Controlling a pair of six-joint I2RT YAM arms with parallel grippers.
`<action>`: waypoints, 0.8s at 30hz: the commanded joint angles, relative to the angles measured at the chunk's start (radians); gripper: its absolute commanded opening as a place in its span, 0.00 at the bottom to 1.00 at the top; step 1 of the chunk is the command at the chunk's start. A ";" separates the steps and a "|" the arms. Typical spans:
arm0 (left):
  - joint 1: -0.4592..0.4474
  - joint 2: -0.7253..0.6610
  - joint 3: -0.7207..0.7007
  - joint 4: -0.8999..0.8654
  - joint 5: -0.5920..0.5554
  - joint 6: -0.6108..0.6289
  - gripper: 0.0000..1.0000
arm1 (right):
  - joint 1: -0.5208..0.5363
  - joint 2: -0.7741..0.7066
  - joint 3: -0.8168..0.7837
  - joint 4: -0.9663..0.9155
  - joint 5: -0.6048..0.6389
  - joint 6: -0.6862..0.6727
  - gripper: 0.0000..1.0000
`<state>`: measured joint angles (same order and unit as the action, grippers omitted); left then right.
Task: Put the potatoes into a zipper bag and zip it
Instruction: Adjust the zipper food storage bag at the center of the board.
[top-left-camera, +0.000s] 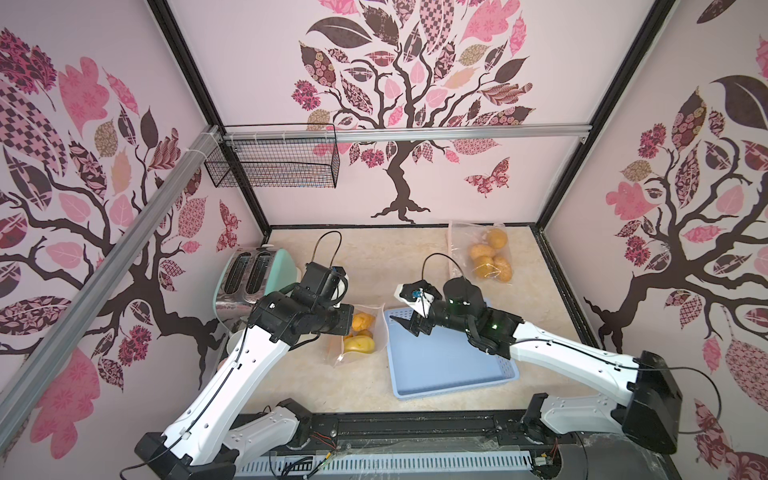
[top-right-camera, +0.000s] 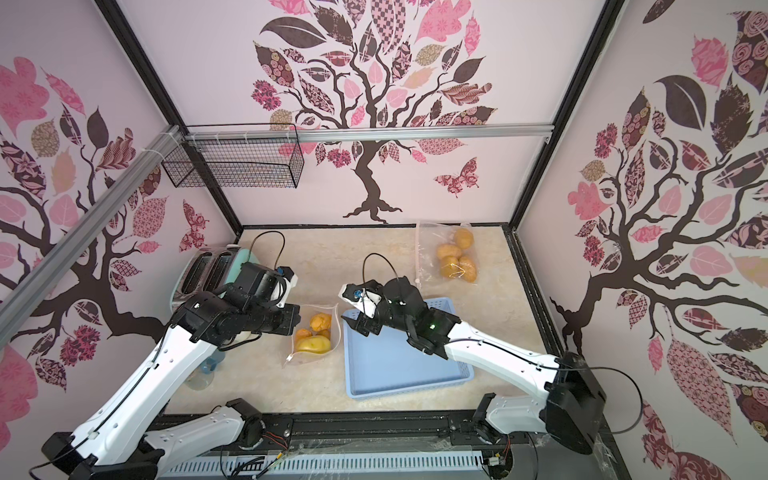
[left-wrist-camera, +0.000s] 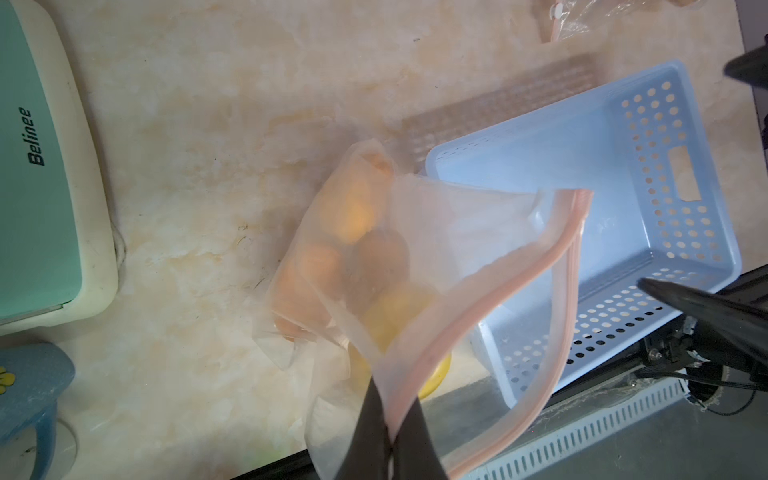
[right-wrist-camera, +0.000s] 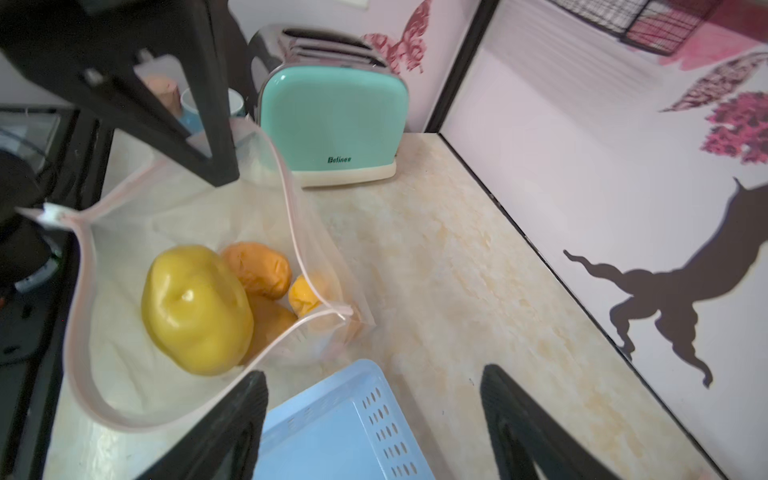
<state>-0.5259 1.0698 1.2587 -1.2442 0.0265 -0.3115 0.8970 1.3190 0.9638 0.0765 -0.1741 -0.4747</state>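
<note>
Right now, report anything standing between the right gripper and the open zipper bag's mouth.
Nothing visible does. The right gripper hangs open over a corner of the blue basket, right beside the rim of the zipper bag. The left gripper is shut on the rim's opposite side, off that path.

The left arm (top-left-camera: 232, 374) and the right arm (top-left-camera: 573, 353) have smooth white shells dotted with small holes, with black joints, bases and wrists. A thin black cable (top-left-camera: 702, 374) trails along each. A green light (top-left-camera: 494, 327) glows on the right arm, whose black fingers (right-wrist-camera: 232, 432) are finely ribbed wedges.
</note>
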 joint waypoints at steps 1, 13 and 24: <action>0.004 -0.031 0.014 -0.038 -0.026 0.021 0.00 | -0.021 0.073 0.094 -0.075 -0.143 -0.205 0.76; 0.003 -0.040 -0.083 0.010 0.056 0.009 0.00 | -0.026 0.200 0.119 -0.133 -0.348 -0.457 0.71; 0.003 -0.002 -0.130 0.045 0.070 -0.009 0.00 | -0.030 0.283 0.127 -0.049 -0.408 -0.523 0.59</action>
<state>-0.5259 1.0649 1.1591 -1.2308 0.0891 -0.3130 0.8688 1.5883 1.0737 -0.0048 -0.5243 -0.9745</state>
